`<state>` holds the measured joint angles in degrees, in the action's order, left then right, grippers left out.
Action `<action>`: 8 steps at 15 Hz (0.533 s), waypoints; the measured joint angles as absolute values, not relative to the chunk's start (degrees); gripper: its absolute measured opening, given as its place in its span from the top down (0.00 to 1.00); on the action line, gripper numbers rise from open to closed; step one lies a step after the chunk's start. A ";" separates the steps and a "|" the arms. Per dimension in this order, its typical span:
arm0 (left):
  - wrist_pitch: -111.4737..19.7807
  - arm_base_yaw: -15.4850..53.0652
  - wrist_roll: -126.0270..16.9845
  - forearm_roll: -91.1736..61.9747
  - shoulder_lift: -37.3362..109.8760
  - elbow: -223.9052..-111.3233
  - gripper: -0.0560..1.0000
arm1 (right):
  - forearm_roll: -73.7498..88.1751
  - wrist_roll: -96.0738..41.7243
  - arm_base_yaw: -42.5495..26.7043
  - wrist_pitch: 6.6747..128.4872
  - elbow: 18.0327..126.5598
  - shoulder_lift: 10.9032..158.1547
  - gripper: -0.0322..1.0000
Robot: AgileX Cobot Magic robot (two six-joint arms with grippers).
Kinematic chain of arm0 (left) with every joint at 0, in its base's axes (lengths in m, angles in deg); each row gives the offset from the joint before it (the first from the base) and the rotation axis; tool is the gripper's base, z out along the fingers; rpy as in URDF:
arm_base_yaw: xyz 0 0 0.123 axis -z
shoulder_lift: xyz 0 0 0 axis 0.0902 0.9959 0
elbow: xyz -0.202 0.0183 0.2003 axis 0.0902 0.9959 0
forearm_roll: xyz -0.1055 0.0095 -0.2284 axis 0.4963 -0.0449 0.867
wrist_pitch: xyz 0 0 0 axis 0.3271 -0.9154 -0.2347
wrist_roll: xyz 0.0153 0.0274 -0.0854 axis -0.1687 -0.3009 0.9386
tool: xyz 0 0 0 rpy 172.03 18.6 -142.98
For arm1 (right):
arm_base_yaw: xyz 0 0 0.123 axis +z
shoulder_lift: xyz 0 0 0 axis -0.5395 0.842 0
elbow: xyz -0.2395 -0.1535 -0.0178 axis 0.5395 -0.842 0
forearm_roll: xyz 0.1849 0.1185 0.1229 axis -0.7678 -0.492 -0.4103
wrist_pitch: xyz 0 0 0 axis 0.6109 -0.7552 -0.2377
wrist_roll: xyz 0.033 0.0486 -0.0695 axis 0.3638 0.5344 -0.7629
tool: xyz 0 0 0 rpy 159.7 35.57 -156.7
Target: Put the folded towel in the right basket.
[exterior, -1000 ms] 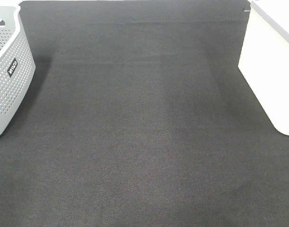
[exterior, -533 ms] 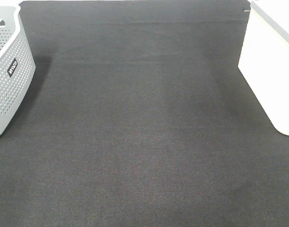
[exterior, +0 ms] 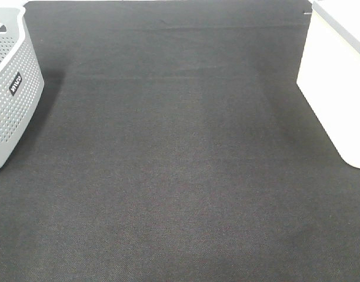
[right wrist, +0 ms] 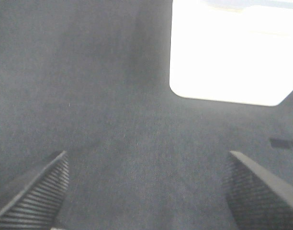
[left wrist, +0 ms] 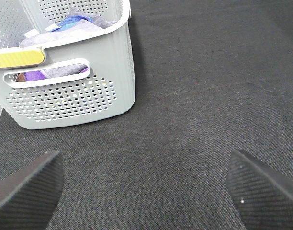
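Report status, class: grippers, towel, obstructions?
Left gripper open, empty. Right gripper open, empty. No folded towel on the mat; cloths sit in the grey basket. White basket path unobstructed.

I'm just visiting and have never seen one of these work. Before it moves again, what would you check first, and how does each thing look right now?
1. Left gripper open and holding nothing: ok, its fingers are spread wide over bare mat.
2. Right gripper open and holding nothing: ok.
3. Folded towel located: not ok, none lies on the black mat; only mixed fabrics show inside the grey basket.
4. Right basket in place: ok, it stands at the mat's right edge.
5. Right basket has room inside: cannot tell, its interior is out of view.
6. Path between the baskets clear: ok.
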<state>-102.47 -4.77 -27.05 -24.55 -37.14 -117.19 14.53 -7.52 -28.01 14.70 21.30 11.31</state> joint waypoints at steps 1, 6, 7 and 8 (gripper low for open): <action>-102.47 -4.77 -27.05 -24.55 -37.14 -117.19 0.12 | 14.53 -7.52 -28.01 15.10 21.18 11.13 0.17; -102.47 -4.77 -27.05 -24.55 -37.14 -117.19 0.12 | 14.53 -7.86 -28.01 15.21 21.13 11.13 0.18; -102.47 -4.77 -27.05 -24.55 -37.14 -117.19 0.12 | 14.53 -7.86 -28.01 15.21 21.13 11.13 0.18; -102.47 -4.77 -27.05 -24.55 -37.14 -117.19 0.12 | 14.53 -7.86 -28.01 15.21 21.13 11.13 0.18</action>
